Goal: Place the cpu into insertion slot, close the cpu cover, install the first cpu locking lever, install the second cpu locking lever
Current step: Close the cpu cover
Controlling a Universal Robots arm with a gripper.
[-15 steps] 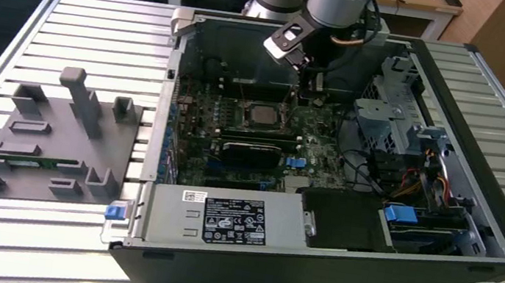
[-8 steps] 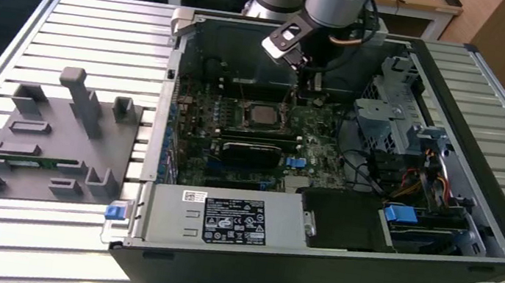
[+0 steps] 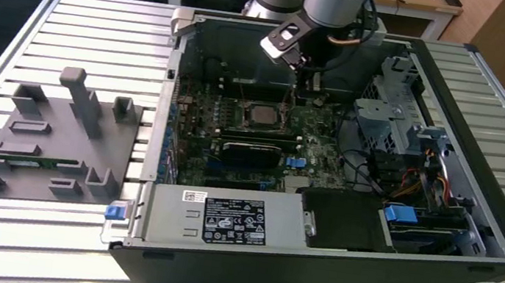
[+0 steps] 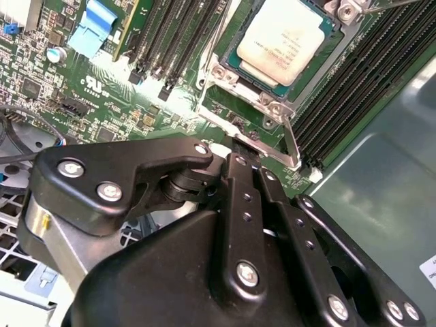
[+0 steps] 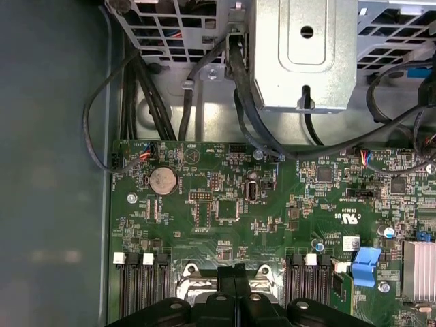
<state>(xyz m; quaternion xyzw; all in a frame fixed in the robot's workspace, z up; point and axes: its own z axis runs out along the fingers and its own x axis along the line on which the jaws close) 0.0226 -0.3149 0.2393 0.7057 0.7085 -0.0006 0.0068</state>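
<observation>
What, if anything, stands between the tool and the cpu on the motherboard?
Nothing visible. In the second wrist view the tool sits beside the cpu cover, and the cpu lies bare in its open centre.

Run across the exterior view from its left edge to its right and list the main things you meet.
Grey fixture block on the slatted table → blue latch at the computer case's corner → cpu seated in its socket → silver drive cage.

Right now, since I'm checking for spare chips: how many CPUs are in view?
1: the cpu lies seated on the motherboard, close by the gripper. Others may be hidden.
</observation>
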